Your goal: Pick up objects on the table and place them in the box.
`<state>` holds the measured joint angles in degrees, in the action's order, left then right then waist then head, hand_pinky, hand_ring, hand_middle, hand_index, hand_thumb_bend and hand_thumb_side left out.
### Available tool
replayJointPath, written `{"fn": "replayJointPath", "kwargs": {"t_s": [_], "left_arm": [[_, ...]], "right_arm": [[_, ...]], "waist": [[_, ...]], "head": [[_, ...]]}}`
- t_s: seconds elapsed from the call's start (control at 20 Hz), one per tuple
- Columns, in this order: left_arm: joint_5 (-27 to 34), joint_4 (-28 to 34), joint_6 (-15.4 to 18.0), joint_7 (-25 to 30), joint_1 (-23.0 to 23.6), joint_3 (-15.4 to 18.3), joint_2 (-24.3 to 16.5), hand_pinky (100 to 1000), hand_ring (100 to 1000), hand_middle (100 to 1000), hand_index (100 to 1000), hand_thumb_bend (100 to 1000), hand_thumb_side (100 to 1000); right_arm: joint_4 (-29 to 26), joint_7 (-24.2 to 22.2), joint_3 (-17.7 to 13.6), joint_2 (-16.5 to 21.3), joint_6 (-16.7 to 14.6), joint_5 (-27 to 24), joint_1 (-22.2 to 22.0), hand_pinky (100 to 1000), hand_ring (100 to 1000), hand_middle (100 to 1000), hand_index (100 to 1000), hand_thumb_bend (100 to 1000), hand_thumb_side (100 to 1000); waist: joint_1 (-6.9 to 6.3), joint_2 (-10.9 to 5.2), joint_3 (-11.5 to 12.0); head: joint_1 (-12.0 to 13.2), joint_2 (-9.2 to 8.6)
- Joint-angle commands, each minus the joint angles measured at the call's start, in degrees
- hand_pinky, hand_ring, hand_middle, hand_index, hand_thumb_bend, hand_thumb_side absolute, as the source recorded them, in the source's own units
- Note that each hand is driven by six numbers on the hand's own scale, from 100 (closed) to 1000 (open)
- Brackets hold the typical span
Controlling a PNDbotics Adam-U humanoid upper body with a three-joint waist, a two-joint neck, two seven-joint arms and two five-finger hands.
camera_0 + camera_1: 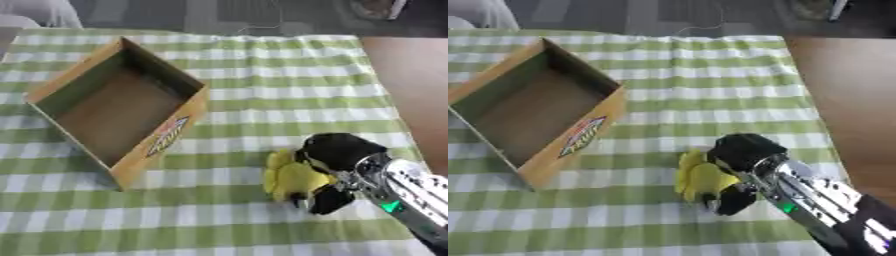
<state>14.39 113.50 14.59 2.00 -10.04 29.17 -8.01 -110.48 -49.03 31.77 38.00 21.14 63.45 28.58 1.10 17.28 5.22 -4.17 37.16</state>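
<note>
Yellow soft-looking thing, prob a plush toy or a bunch-shaped lump (can't tell which) (293, 179), sits on the green-and-white checked cloth (289, 70) covering the tabletop, right of the cardboard box (164, 141) and a bit nearer the robot. The right hand (337, 167) is on it from the right side, black fingers (331, 200) curled round its right edge w/ the thumb part over the top, so I'd call that closed on the toy, tho it looks like it's resting on the cloth, not lifted yet. Left hand isn't in either view, so right arm is obv the one doing this. Key bit imo: the box is up and to the left of the hand, open top, nothing inside that I can see, its long axis running diagonally, labelled side facing the toy. So next move is prob lift, then carry left over the near wall. Bare brown tabletop (420, 95) shows past the cloth's right edge; dark floor at the far edge.
</note>
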Motion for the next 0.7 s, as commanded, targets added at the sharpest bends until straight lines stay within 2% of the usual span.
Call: {"fn": "replayJointPath", "kwargs": {"t_s": [0.05, 0.45, 0.7], "left_arm": [[0.0, 1.1, -0.1, 0.2, -0.4, -0.1, -0.7, 709, 654, 603, 714, 100, 900], [-0.1, 1.1, -0.1, 0.2, -0.4, -0.1, -0.8, 708, 654, 603, 715, 100, 899], [-0.1, 1.1, -0.2, 0.2, -0.3, -0.1, -0.9, 708, 654, 604, 715, 100, 900]], "right_arm": [[-2.1, -2.4, -0.9, 0.8, 3.8, 0.0, 0.8, 793, 865, 464, 648, 100, 420], [-4.1, -1.0, -1.6, 1.8, 4.9, -2.5, 0.4, 785, 842, 441, 617, 100, 328], [-4.1, 0.8, -2.8, 1.9, 4.9, -4.0, 2.9, 785, 839, 434, 616, 100, 338]], "waist": [[-0.11, -0.83, 0.0], [-0.05, -0.92, -0.1], [-0.04, -1.12, -0.3]], "head": [[-0.1, -0.45], [0.0, -0.58], [0.0, -0.7]]}}
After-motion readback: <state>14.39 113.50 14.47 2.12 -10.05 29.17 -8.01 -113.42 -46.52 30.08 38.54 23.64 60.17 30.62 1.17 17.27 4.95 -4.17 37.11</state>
